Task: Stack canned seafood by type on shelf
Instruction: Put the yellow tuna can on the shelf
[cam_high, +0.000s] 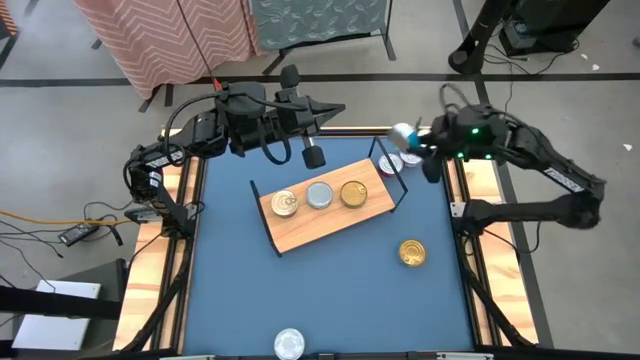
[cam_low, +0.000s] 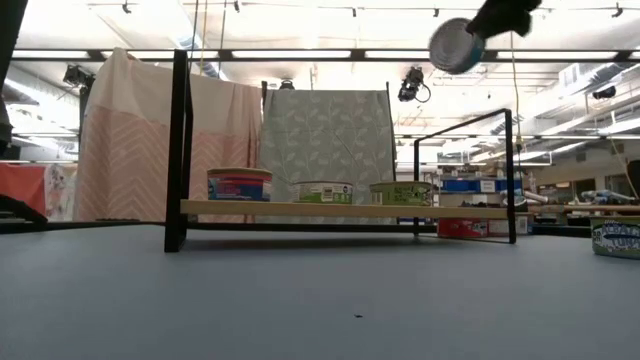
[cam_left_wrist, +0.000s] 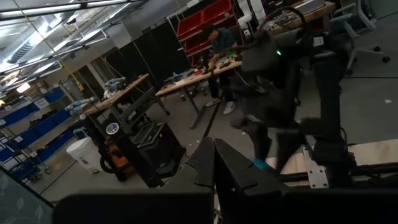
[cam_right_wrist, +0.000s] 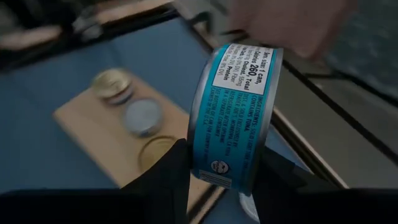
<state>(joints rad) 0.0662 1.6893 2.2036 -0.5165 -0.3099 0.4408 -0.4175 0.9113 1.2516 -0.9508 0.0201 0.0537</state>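
High view, read from the left: the left gripper (cam_high: 311, 155) hangs above the far left part of the blue table (cam_high: 330, 290), its fingers drawn together on nothing, apparently parked there so the board stays free for the other arm. Next comes the shelf (cam_high: 300, 232), a light wooden board lying at an angle, with three tins in a row on it: a gold tin (cam_high: 284, 204), a silver tin (cam_high: 319, 196) and a second gold tin (cam_high: 353, 193); judging from that, sorting by type has barely begun. Just past the shelf's right wire frame two more tins lie on the table, and a loose gold tin (cam_high: 412, 253) sits nearer the front, with a silver one (cam_high: 289, 343) at the front edge. Farthest right, the right gripper (cam_high: 412, 137) is clamped on a blue-labelled tin (cam_right_wrist: 233, 112), held on edge by its flat faces and raised well above the table near the shelf's far right corner. That height probably lets it clear the wire frame before it is lowered onto a matching tin.
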